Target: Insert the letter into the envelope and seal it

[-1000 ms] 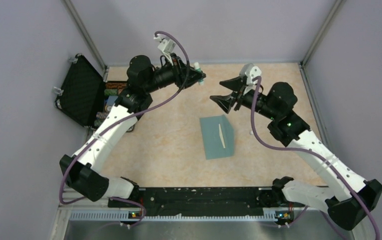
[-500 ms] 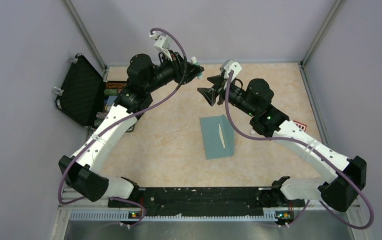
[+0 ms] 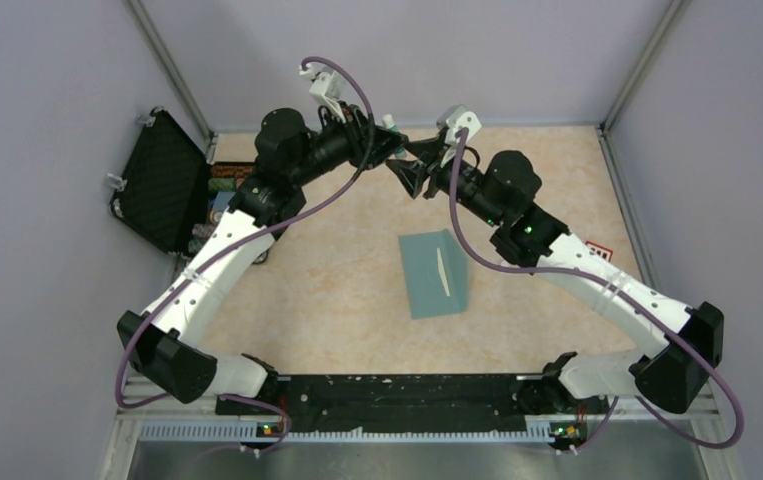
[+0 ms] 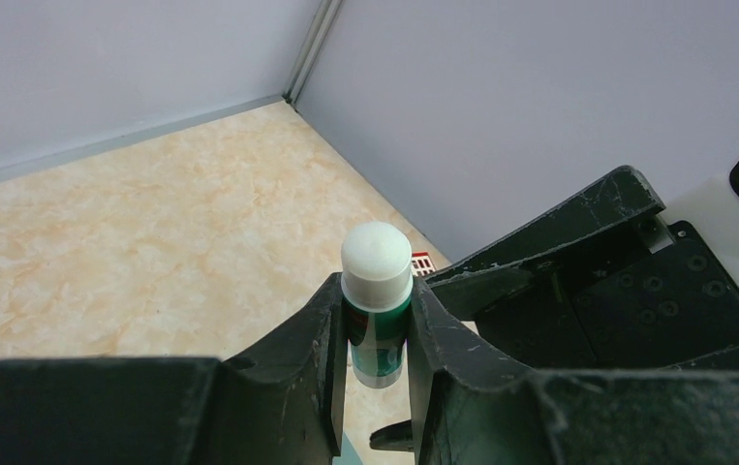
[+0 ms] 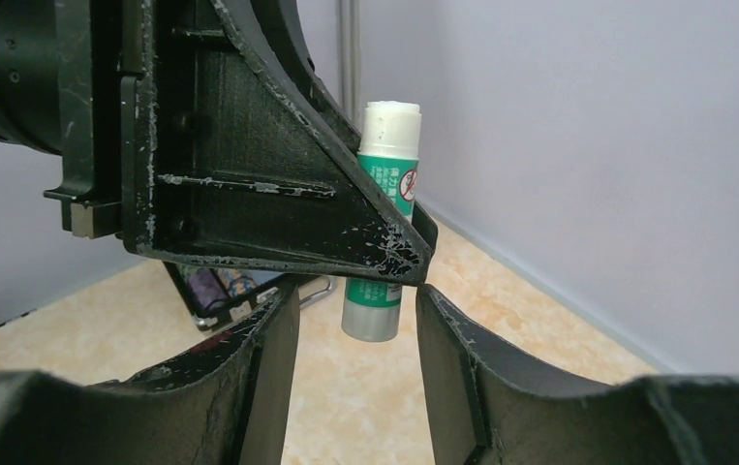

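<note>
Pinching a glue stick [image 4: 377,291] tight in the left jaws, up in the air over the far side of the table [image 3: 337,300]. Squeezing it on its green middle, with the white cap [image 4: 376,257] sticking out on top and the silver end [image 5: 369,325] poking out below. Holding it about straight up in the right wrist view.

Holding the right jaws apart, one black finger [image 5: 249,387] on each side of the bottom end of the glue stick. Showing a gap on both sides, so not touching it. Nearly bumping the left jaws, tip to tip, in the top view.

Leaving the envelope [image 3: 422,285] lying flat on the table, near the middle, closer to the arm bases than the jaws are. Lying well apart from both jaws. Showing a thin pale line [image 3: 442,272] running along its right half.

Showing an open black case [image 3: 162,180] at the left edge of the table, beside the left arm [image 3: 217,260]. Showing a small red and white tag [image 3: 598,252] on the table by the right arm [image 3: 607,290]. Trailing a purple cable [image 3: 477,255] from each wrist.
</note>
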